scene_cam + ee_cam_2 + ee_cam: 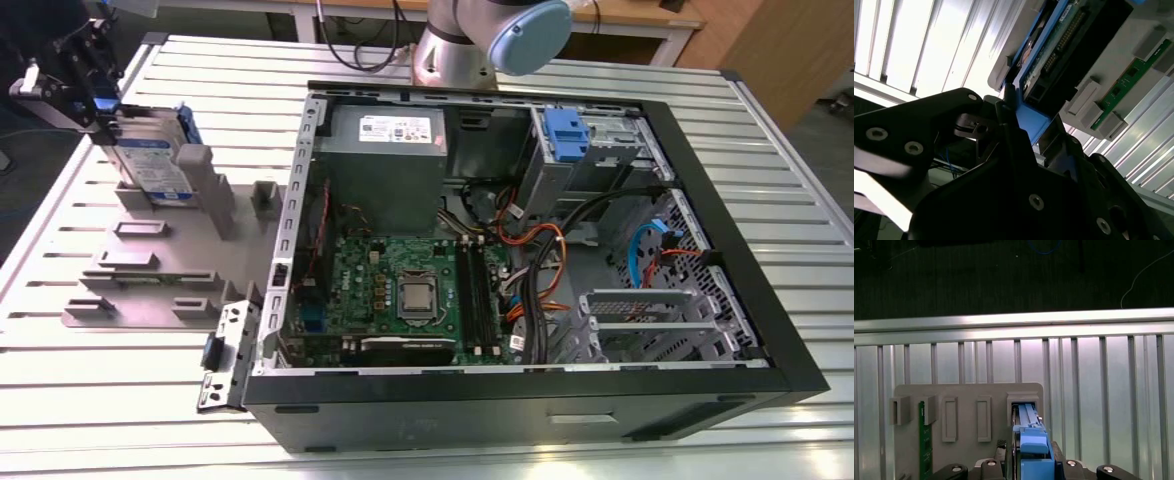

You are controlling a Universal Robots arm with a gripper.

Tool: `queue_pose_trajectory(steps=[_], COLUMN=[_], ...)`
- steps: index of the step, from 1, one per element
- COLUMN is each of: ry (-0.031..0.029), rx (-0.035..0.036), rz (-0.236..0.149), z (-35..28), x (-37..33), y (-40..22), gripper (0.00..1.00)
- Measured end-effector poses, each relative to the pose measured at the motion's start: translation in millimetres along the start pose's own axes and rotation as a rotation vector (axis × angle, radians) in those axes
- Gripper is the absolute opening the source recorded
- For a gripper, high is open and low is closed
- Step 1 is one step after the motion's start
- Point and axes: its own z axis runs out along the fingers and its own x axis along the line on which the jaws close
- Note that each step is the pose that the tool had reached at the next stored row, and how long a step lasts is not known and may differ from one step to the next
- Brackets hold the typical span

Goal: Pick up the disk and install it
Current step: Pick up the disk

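The disk (150,162), silver with a blue-and-white label and a blue carrier rail, stands on edge in the grey slotted holder block (174,250) at the exterior view's left, outside the computer case. My gripper (110,108) sits on the disk's upper end. In both wrist views the black fingers (1009,115) press against the blue rail (1034,122), so the gripper (1031,462) is shut on the disk (1029,425). The disk's lower part still sits in the holder's slot (1024,402).
The open computer case (534,400) lies on the slatted metal table (107,400), with a motherboard, cables and a blue latch (566,135) at its upper drive bay. A green memory stick (924,440) stands in the holder. The arm's base (494,40) is behind the case.
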Motion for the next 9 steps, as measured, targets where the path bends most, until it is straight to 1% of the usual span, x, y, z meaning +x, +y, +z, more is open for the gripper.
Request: queue_pose_trajectory(steps=[8, 9], ry=[0.0, 0.0], rx=[-0.0001, -0.0002], rz=[0.0, 0.0], z=[0.0, 0.0], x=[0.0, 0.0], y=[0.0, 0.0], gripper=[0.43, 0.36])
